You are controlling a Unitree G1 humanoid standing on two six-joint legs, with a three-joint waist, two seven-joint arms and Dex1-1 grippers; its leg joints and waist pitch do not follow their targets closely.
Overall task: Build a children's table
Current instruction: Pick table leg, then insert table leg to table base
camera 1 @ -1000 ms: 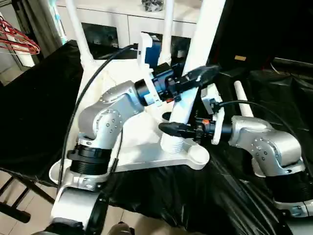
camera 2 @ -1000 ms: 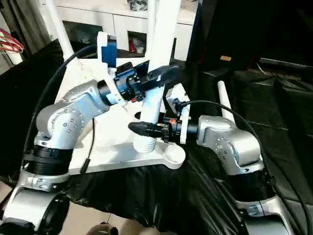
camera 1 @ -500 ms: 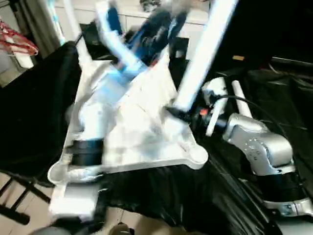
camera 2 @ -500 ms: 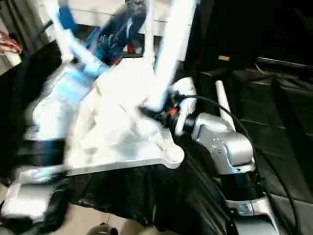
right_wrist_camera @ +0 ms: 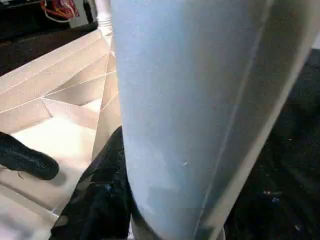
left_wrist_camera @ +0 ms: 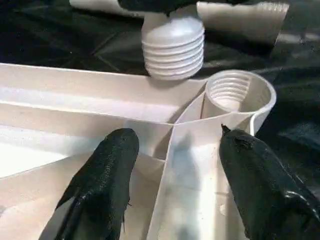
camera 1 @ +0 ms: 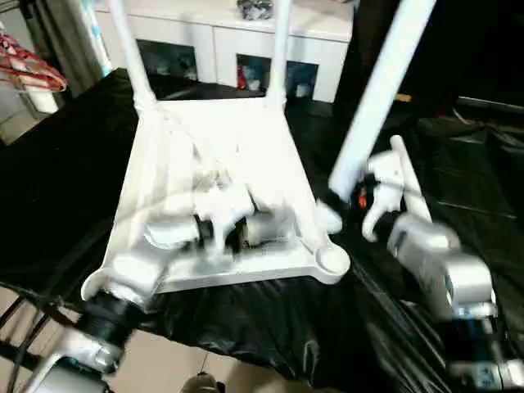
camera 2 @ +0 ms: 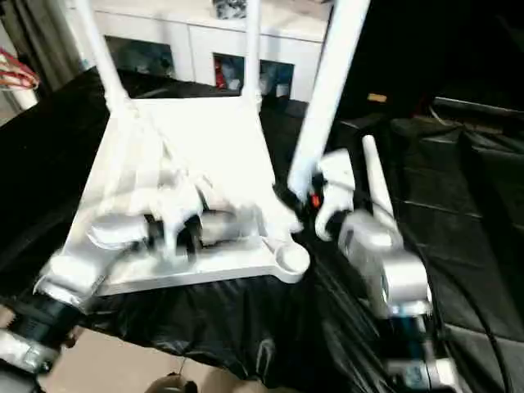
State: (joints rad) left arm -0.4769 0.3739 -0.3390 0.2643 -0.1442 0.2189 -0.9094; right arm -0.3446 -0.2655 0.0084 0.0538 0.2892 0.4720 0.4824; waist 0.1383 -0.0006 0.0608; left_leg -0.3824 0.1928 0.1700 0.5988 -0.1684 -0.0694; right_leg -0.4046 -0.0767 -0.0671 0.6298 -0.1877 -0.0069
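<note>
Left eye view: a leg waits by its hole.
Upside down on the black cloth [camera 1: 49, 188] lies the big white tabletop [camera 1: 217, 151], two legs up at its far corners. The right gripper [camera 1: 332, 205] pinches the tilted leg [camera 1: 377, 98], its screw end [left_wrist_camera: 172, 47] just beside the near right socket [left_wrist_camera: 235, 92]. Stand it straight, then turn. The left gripper [left_wrist_camera: 175, 165] hangs low, spread wide.

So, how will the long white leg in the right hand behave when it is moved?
The leg looks stiff and hollow, so probably light. Held low by the right hand, its long top may swing. Its smooth round surface could slip or roll.
</note>
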